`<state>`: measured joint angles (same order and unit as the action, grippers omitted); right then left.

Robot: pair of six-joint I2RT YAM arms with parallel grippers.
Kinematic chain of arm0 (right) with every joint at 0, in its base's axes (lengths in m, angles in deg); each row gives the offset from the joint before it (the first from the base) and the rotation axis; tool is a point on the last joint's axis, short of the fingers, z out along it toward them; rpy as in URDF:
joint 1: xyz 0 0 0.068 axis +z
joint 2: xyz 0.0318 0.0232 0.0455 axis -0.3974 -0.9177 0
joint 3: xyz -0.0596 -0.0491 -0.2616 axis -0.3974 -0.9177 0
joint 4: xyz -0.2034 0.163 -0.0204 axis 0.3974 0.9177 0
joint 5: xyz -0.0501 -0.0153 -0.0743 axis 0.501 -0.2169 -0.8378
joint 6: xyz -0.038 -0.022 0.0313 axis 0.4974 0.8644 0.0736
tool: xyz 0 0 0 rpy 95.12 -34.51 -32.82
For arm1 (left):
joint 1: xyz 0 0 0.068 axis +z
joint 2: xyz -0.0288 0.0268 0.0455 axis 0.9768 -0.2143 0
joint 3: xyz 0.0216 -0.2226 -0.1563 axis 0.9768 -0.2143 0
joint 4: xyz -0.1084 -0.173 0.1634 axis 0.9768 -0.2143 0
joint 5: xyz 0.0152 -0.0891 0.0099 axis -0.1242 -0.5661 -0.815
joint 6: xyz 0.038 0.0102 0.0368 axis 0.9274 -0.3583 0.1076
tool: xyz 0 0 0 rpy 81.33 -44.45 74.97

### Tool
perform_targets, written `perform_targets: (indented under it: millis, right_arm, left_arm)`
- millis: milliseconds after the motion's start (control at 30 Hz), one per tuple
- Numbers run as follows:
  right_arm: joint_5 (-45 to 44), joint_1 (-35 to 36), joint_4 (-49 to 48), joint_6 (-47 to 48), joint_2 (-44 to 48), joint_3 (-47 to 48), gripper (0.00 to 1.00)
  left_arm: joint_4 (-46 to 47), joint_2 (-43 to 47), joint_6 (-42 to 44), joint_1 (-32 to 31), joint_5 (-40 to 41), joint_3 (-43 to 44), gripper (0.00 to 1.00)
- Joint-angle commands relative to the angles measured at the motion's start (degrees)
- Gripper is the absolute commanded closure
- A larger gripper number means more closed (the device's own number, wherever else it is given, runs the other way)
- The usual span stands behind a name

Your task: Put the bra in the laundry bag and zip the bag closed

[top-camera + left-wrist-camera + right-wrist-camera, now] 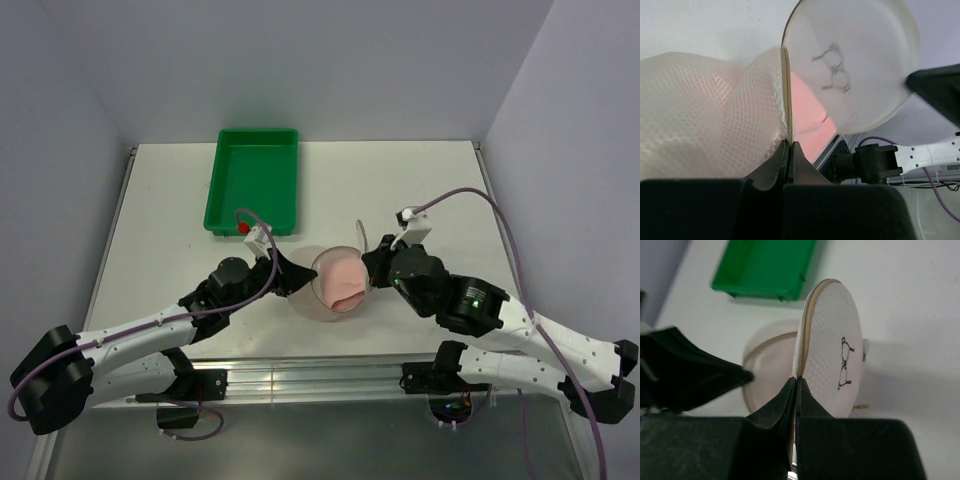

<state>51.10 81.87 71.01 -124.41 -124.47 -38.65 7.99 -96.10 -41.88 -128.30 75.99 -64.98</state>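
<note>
Pink, the bra (343, 282) is already lying inside the open laundry bag (832, 355). I'm pinching its zipper rim with the left gripper (790, 146) and right gripper (796, 382), all 4 fingers clamped tight. Zipping is waiting.

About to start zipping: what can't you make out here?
1. Straps of the pale pink fabric bra: top view, too small; left wrist view, veiled by round white mesh laundry bag.
2. Zipper slider: not identifiable; left pincer and right pincer cover clamped rim sections.
</note>
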Motion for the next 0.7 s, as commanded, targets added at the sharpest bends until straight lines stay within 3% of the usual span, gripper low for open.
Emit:
perform_targets:
  millis: [0, 67, 167, 233, 333, 467, 600, 667]
  right_arm:
    - [-12.62, 3.24, 14.46, 0.47, 0.61, 4.42, 1.0]
    - [-9.03, 3.16, 6.93, 3.48, 2.4, 4.69, 1.0]
    - [-2.87, 4.29, 3.2, 4.81, -5.39, 7.14, 1.0]
    - [-5.56, 7.18, 3.11, 5.16, -8.76, 10.13, 1.0]
    - [-6.55, 7.64, 2.67, 8.23, -3.06, 14.43, 1.0]
    - [-2.87, 8.07, 6.79, 10.6, -0.76, 23.75, 1.0]
    - [-1.28, 8.34, 6.97, 10.35, -7.25, 21.48, 1.0]
    - [-5.63, 8.25, 10.65, 8.95, -9.37, 20.08, 1.0]
  left_arm:
    - [1.95, 1.28, 1.45, 0.31, 0.94, 0.46, 1.0]
    - [2.92, 0.58, 1.1, 0.31, 0.59, 0.01, 1.0]
    - [3.71, -0.39, 0.83, 0.31, -0.2, 0.53, 1.0]
    - [2.05, 0.65, 1.62, 0.4, 0.84, 0.71, 1.0]
    - [-0.76, 3.73, 3.03, 1.45, 2.61, 0.45, 1.0]
    - [-0.16, 2.61, 2.86, 3.83, -1.25, 4.82, 1.0]
    - [3.53, -1.27, 0.49, 2.08, -4.95, 7.39, 1.0]
    - [4.68, -2.06, -0.39, 1.37, -5.21, 6.0, 1.0]
